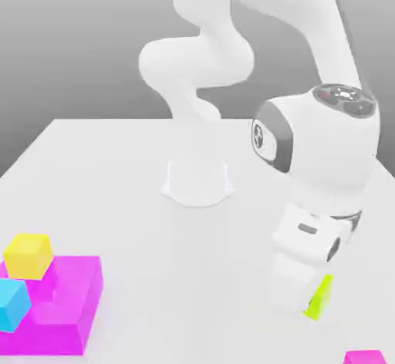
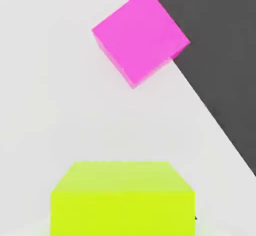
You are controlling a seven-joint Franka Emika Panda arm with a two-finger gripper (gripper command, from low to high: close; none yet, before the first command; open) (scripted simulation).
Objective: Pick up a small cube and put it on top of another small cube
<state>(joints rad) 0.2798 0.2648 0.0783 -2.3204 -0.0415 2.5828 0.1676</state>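
Lime small cube [image 2: 122, 197], clamped in the gripper [image 1: 312, 305] near the table [image 1: 123, 170] front edge: lift vertically, keep level, then carry toward the magenta cube [image 2: 140, 36].

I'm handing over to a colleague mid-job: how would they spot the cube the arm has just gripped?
Follow the white arm down to its pincer, near the table's front edge at the exterior view's right. The small cube sits there in its shut grip. It is lime yellow-green, unlike the magenta cube just beyond it or the warmer yellow cube far left.
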